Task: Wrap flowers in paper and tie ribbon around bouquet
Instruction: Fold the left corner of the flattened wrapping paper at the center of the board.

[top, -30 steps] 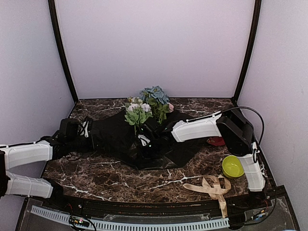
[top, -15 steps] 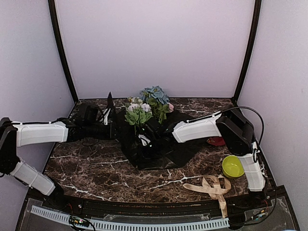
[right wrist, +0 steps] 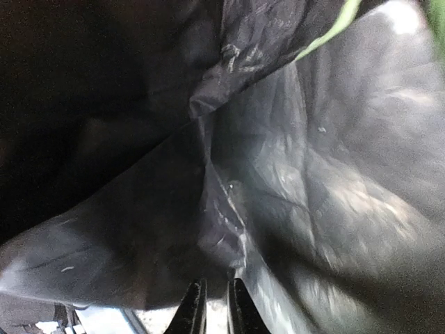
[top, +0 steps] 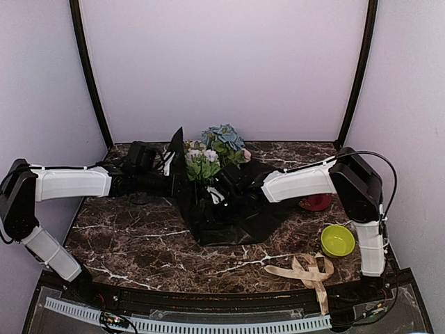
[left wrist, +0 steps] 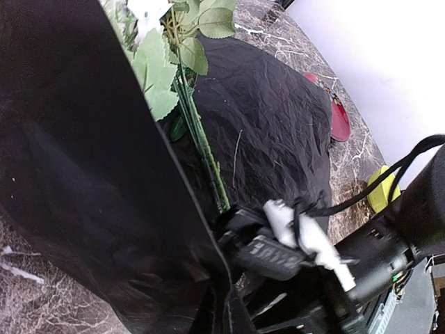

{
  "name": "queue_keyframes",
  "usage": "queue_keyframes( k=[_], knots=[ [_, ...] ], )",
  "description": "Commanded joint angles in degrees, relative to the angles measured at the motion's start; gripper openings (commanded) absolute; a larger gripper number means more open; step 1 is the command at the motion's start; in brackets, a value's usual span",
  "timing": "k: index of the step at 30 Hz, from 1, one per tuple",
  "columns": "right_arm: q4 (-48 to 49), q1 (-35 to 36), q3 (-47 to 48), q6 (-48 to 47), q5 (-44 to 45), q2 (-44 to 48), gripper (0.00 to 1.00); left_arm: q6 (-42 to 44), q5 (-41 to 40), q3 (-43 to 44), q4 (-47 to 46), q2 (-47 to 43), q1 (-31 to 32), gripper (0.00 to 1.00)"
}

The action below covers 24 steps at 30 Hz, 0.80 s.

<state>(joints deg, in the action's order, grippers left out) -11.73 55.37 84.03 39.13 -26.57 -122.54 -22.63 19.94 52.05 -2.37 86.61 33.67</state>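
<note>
- Centrally on the dark marbled table [top: 125,236] lies the paper [top: 240,223], a crumpled black sheet with the flowers [top: 212,156] on it.
- The blooms point toward 12 o'clock: the blue head is farthest back, and the white and pink ones and green leaves are just in front of it.
- In the left wrist view the thin green stems [left wrist: 203,142] run down over the paper [left wrist: 278,125] and end at the black body of the right arm's wrist.
- The left gripper [top: 171,182] comes in from 9 o'clock. Its fingers are fully closed on the paper's left edge, which they hold up off the table.
- That flap stands nearly upright beside the flowers, with one corner poking toward 12 o'clock. In the left wrist view it fills the left half as a flat black wall.
- The right gripper [top: 221,197] comes in from 3 o'clock and sits low over the middle of the sheet, at the foot of the stems.
- In its own camera the right gripper [right wrist: 215,311] has its fingertips almost together, with only a thin slit between them.
- A creased fold of the paper [right wrist: 313,174] runs down toward that slit. I cannot tell whether the fingers actually pinch it.
- The ribbon [top: 306,271] lies in a loose beige tangle on the table at about 5 o'clock from the paper, well apart from it, with one tail trailing to the near edge.
- A green bowl [top: 336,240] stands at 4 o'clock from the paper, just behind the ribbon.
- A red dish [top: 316,203] shows partly from under the right arm at 3 o'clock.
</note>
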Motion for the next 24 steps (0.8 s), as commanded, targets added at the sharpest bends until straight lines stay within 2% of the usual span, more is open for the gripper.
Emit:
queue_keyframes(
  k=[1, 4, 8, 16, 24],
  knots=[
    [2.45, -1.63, -3.69, 1.08, 0.46, 6.1, 0.13, 2.36, -0.58, 3.28, 1.99, 1.09, 1.17, 0.0],
    [2.78, -2.86, -7.31, 2.13, 0.36, 7.39, 0.13, 3.21, -1.46, 4.55, 3.38, 1.88, 2.48, 0.0],
    [7.82, -4.93, -12.83, 4.02, -1.87, 6.93, 0.13, 4.47, -2.18, 6.1, 4.08, 2.68, 4.32, 0.0],
    [12.08, -6.29, -13.22, 5.08, -4.82, 2.97, 0.13, 5.75, -2.77, 10.34, 6.46, 7.02, 8.22, 0.0],
    [13.12, -10.61, -15.85, 5.14, -1.1, 13.12, 0.14, 6.91, -3.45, 12.94, 8.47, 10.95, 9.79, 0.0]
  ],
)
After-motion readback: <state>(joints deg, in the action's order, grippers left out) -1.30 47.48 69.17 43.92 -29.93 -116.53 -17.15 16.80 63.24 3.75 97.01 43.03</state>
